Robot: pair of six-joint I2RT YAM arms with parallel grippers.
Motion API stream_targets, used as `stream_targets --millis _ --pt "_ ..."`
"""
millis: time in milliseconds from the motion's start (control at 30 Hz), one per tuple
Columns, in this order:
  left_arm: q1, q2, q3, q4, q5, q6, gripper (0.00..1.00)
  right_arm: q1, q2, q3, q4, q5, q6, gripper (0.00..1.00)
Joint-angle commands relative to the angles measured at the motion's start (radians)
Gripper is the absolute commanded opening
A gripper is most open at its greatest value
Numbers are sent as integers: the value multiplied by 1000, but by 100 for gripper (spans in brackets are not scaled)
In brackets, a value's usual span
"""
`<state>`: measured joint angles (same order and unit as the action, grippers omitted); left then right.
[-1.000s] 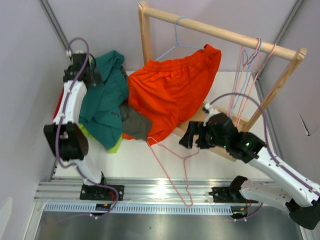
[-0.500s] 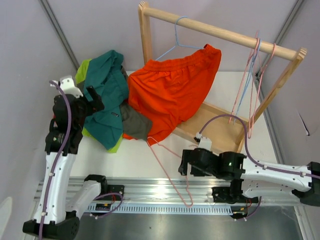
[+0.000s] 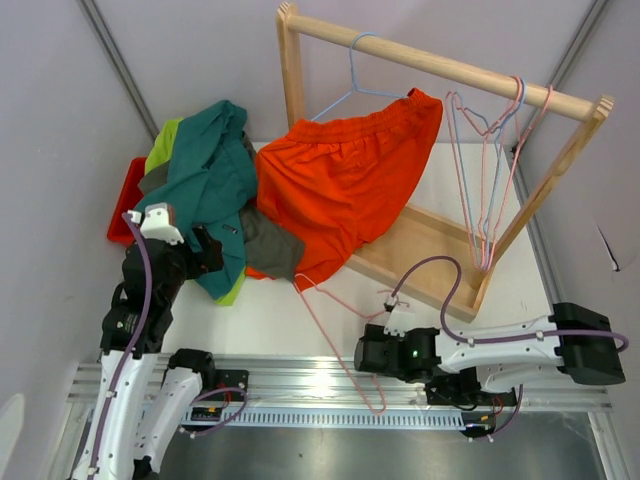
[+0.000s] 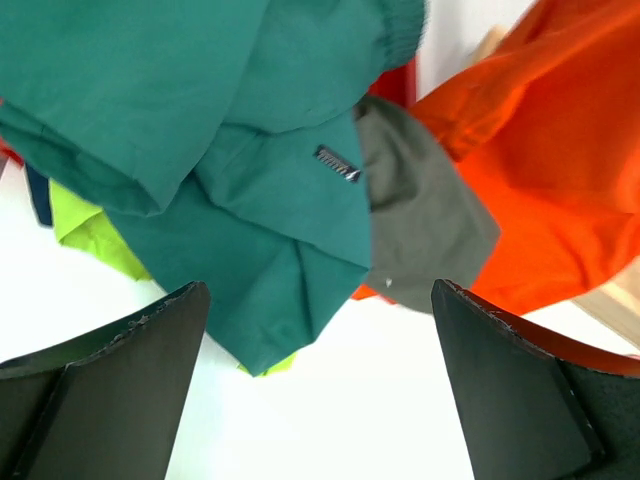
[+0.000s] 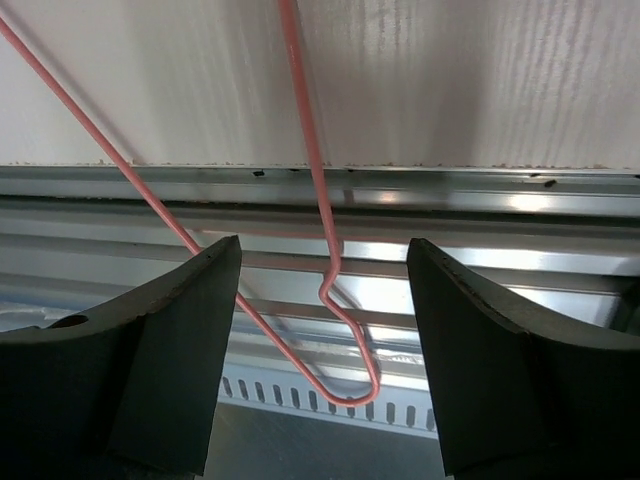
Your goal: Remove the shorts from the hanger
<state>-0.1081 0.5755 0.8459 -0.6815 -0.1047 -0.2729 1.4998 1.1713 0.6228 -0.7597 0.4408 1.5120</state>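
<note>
The orange shorts (image 3: 340,180) hang from a blue hanger (image 3: 352,75) on the wooden rack and drape down onto the table. The teal shorts (image 3: 210,185), dark grey shorts (image 3: 270,247) and lime green shorts (image 3: 165,143) lie piled to their left. In the left wrist view I see teal (image 4: 200,120), grey (image 4: 420,210), orange (image 4: 560,170), lime (image 4: 95,235) and a navy edge (image 4: 38,195). My left gripper (image 3: 207,250) (image 4: 318,300) is open and empty, just short of the pile. My right gripper (image 3: 362,355) (image 5: 323,250) is open and empty over a pink hanger's corner.
The pink hanger (image 3: 345,320) lies on the table, one corner over the near rail. Several empty hangers (image 3: 485,170) hang at the rack's right end. The rack's wooden base (image 3: 430,250) lies at the right. A red tray (image 3: 125,200) sits at the left of the pile.
Both arms have drawn back toward the near edge. The left gripper left the top of the pile; the right left the rack base. The empty hangers on the rail have swung.
</note>
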Motion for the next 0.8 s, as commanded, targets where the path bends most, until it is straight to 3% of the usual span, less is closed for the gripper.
stream_targets --millis 0,333,567,633,767 --pt "-16 -17 -5 25 16 -22 99 17 66 9 75 67 73 70" --pt "-50 -37 -27 37 -3 -20 99 13 168 -9 138 88 90 59" --pt "-83 -43 -30 37 -21 -26 99 -6 182 -63 221 75 77 22" --pt "-87 -46 -31 36 -29 -28 99 -7 182 -67 226 70 74 20" --pt "-114 -54 -33 34 -47 -32 99 -6 166 -87 234 70 79 6"
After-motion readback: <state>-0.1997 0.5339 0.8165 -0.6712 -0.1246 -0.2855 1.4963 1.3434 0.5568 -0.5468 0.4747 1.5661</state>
